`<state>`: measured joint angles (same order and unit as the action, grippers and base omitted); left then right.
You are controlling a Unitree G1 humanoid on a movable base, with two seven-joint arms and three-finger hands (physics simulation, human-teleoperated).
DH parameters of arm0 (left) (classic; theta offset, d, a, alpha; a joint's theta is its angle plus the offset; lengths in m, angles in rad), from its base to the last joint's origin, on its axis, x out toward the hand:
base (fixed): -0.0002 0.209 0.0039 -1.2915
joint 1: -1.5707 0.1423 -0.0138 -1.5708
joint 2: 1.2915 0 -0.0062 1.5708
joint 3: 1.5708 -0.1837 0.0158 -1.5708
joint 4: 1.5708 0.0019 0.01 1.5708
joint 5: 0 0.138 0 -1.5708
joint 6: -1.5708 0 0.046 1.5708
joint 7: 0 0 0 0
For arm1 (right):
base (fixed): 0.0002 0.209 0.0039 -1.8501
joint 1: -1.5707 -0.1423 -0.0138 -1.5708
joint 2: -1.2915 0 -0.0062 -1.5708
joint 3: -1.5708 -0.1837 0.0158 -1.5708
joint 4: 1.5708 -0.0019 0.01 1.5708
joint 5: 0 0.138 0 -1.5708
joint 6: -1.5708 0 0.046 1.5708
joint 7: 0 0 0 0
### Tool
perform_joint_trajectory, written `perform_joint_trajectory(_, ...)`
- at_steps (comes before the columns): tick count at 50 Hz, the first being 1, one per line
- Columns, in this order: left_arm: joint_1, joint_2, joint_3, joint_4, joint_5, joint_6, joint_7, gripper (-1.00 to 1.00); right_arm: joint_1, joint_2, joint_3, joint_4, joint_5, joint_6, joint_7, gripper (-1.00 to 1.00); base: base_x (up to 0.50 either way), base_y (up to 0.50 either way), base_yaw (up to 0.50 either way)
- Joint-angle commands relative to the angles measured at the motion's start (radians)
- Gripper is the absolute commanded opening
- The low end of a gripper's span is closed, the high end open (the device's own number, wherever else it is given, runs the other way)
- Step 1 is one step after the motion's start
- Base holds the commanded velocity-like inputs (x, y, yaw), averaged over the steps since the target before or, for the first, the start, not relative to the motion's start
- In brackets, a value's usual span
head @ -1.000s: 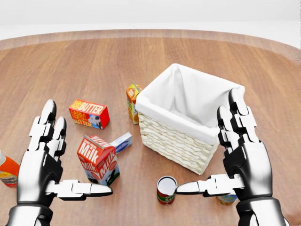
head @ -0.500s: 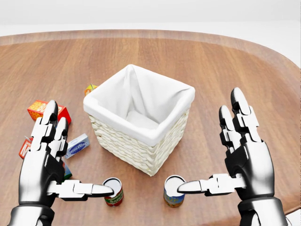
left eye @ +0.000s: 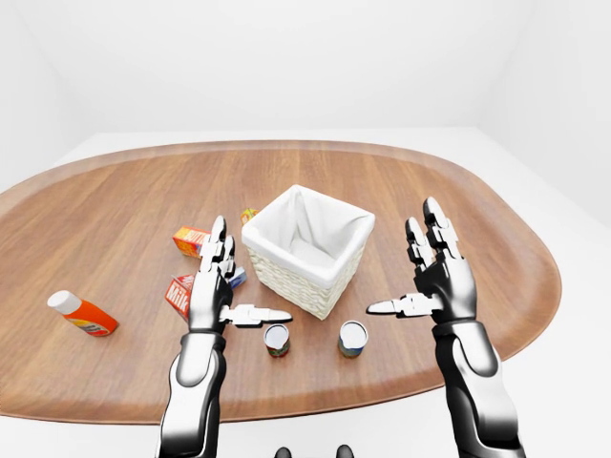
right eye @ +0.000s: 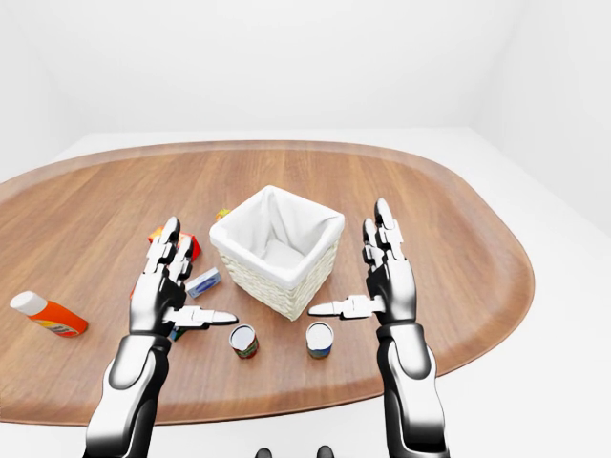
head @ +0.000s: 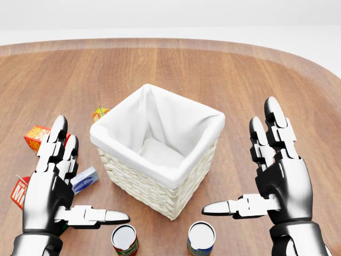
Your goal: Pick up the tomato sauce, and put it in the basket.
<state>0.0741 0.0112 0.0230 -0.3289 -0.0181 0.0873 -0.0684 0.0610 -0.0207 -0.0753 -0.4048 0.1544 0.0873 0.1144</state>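
The tomato sauce can [head: 124,240], red and green with a white lid, stands upright at the bottom of the head view, just below the basket. The wicker basket [head: 137,184] with a white cloth lining stands mid-table and holds nothing. My left hand [head: 85,181] is open, its thumb tip just above and left of the can, not touching it. My right hand [head: 240,160] is open to the right of the basket, its thumb above a second can [head: 201,238] with a blue and yellow label.
Left of the basket lie a butter box [head: 37,137], a milk carton [head: 20,192], a small blue box [head: 85,180] and an orange carton [head: 99,113]. An orange bottle [left eye: 83,314] lies far left. The table's near edge [left eye: 315,405] curves just below the cans.
The camera has moved: the whole picture shifted left, then down, so basket and cans now sit centred and lower. Both hands stay open in the same pose.
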Motion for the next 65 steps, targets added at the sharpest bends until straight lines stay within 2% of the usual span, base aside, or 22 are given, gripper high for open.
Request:
perform_joint_trajectory(1,0.005,0.0,-0.002,-0.014,0.001,0.0,0.0,1.0,-0.002,-0.001,-0.001,0.007,0.0,0.0,-0.006,1.0,0.0,0.0,0.0)
perform_joint_trajectory(12,0.004,0.001,0.0,-0.009,0.001,0.0,-0.001,1.0,-0.006,0.001,-0.005,0.008,0.009,0.0,-0.01,1.0,-0.01,-0.23,0.0)
perform_joint_trajectory(65,0.004,0.0,-0.005,0.009,0.007,0.0,-0.001,1.0,-0.002,0.0,0.002,0.012,-0.002,0.0,-0.006,1.0,0.02,0.0,0.0)
